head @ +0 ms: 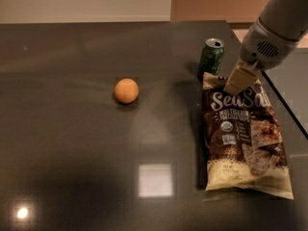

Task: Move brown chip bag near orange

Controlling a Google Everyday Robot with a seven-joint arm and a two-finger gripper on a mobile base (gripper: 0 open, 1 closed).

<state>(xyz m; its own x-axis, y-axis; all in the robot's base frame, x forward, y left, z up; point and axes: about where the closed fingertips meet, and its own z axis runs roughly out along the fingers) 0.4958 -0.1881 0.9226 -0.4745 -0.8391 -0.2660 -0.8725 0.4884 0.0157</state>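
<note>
While the pincer (238, 82) clamps the brown chip bag (243, 138) near the green can (211, 57), the orange (126, 91) lies well apart.

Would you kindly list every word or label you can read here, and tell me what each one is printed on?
"Sea Salt": large white lettering near the top of the brown chip bag.
"MULTIGRAIN": smaller line just below it, barely legible.
Other small print and seals on the bag: too blurred to read.
Green can: label unreadable.
Orange: no text.
Gripper, at the bag's top edge: no readable markings.
</note>
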